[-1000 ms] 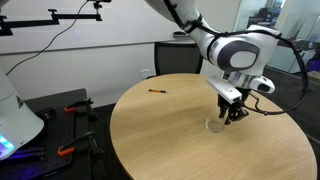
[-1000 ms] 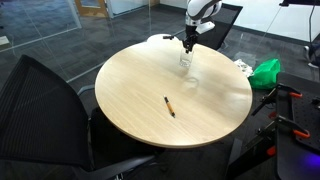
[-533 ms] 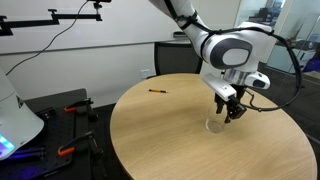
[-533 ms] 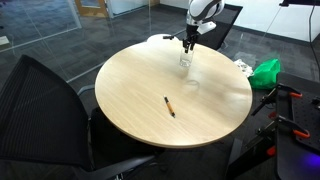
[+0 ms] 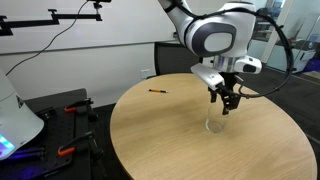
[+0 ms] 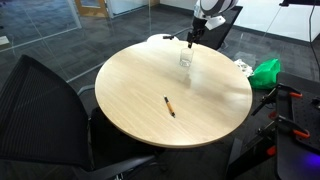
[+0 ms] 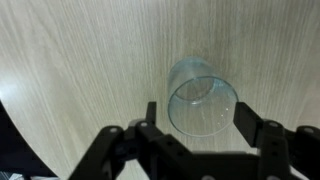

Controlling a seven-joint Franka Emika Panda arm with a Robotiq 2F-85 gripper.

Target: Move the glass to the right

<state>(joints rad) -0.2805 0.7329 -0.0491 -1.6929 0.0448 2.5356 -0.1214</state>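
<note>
The glass [image 7: 200,100] is a small clear tumbler standing upright on the round wooden table [image 5: 160,135]. It also shows in both exterior views [image 5: 214,125] [image 6: 185,61]. My gripper [image 7: 198,118] is open and empty, its two fingers spread wider than the rim. It hangs above the glass [image 5: 226,100], clear of it. In an exterior view the gripper [image 6: 190,38] is above the glass at the table's far side.
A thin dark-and-orange pen [image 6: 169,106] lies on the table, also seen in an exterior view [image 5: 156,91]. A black chair [image 6: 45,110] stands beside the table. A green object [image 6: 265,72] lies off the table's edge.
My gripper has risen from beside the glass and now hangs above it. The glass stands where it was.
</note>
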